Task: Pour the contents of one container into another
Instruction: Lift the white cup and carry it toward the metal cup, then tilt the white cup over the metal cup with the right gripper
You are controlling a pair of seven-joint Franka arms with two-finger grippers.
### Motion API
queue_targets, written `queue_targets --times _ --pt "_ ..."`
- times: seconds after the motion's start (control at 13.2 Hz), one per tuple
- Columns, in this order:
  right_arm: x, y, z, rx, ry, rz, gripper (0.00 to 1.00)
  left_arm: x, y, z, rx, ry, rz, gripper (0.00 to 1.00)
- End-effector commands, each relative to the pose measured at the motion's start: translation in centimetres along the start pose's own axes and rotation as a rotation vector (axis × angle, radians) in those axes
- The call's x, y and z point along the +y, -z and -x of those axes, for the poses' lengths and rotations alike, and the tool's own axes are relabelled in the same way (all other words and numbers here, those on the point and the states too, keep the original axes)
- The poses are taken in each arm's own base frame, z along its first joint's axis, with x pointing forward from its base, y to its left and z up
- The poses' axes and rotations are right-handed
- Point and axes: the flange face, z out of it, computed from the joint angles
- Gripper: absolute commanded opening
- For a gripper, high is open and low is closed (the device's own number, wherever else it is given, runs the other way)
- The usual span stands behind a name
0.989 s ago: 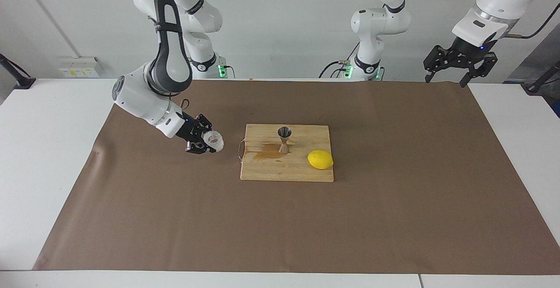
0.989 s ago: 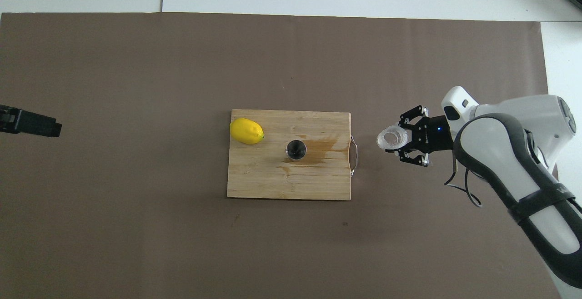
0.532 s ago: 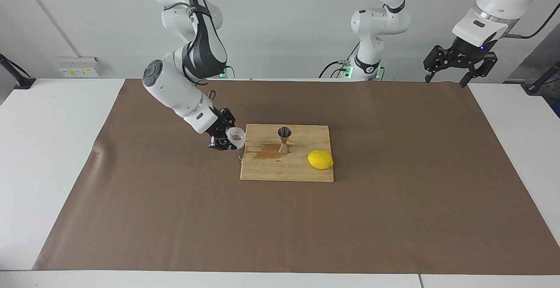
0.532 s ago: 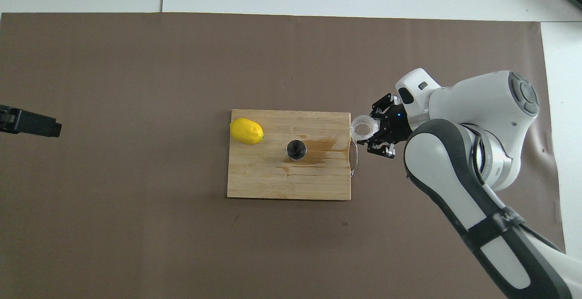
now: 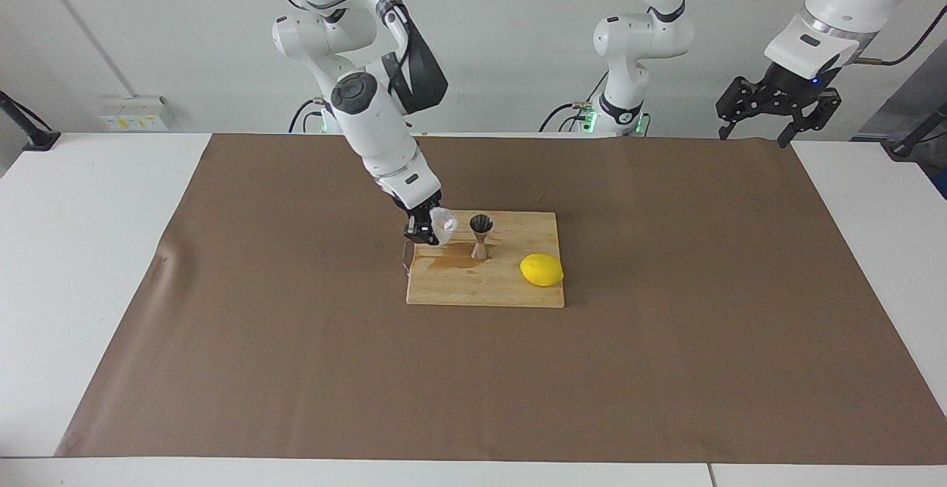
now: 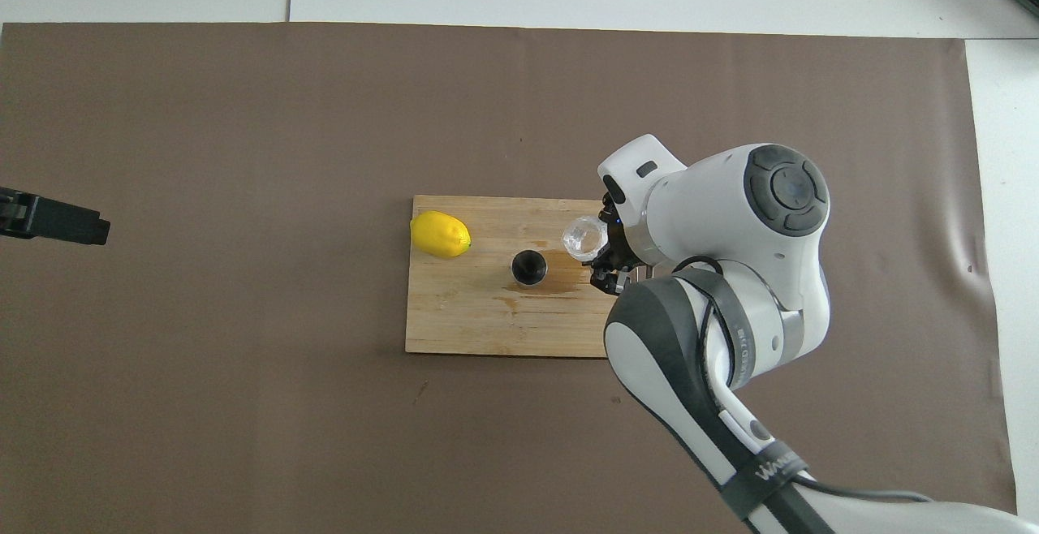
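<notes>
Jigger [image 5: 480, 236] of shiny steel stands upright on the wooden cutting board [image 5: 484, 287], near the board's middle, and serves here as the landmark. Beside the jigger, toward the right arm's end of the tabletop [image 5: 89, 250], the right gripper [image 5: 433, 229] hangs over the board's handle end with its fingers clenched on the clear cup [image 5: 444, 223]. The cup is in the air, tilted with its mouth turned toward the jigger, close to the jigger's rim but apart from it. In the overhead view the cup [image 6: 584, 239] shows just beside the jigger's dark mouth [image 6: 528, 267], over a wet brownish stain [image 6: 568, 270] that spreads on the board from the jigger's foot toward the handle end. A yellow lemon [image 5: 541, 270] lies on the board beside the jigger toward the left arm's end, slightly farther from the robots than the jigger. A brown paper sheet [image 5: 666, 361] covers the tabletop under the board. The left gripper [image 5: 777, 106] waits raised, well apart from the jigger, over the edge of the sheet at the left arm's end, its fingers released and spread.
</notes>
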Motion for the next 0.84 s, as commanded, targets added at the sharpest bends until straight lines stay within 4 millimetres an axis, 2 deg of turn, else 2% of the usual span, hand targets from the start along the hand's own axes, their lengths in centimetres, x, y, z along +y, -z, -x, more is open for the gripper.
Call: queue_targets --times 0.0,0.3,0.53,0.61,0.76 --pt "0.0 0.0 -1.2 -0.019 0.000 0.032 0.39 -0.2 0.2 0.1 -0.002 -0.011 0.000 1.00" --pt "-0.7 -0.6 -3.0 -0.067 0.052 0.051 0.39 -0.2 0.2 0.1 -0.002 -0.009 -0.001 1.00" --pt "-1.0 -1.0 -3.4 -0.118 0.091 0.049 0.39 -0.2 0.1 0.0 -0.002 -0.008 -0.001 1.00" --pt "-1.8 -1.3 -4.2 -0.139 0.123 0.048 0.39 -0.2 0.1 0.0 -0.002 -0.006 -0.001 1.00" --pt "-2.2 -1.3 -4.4 -0.175 0.153 0.050 0.39 -0.3 0.1 0.0 -0.003 -0.004 -0.007 1.00"
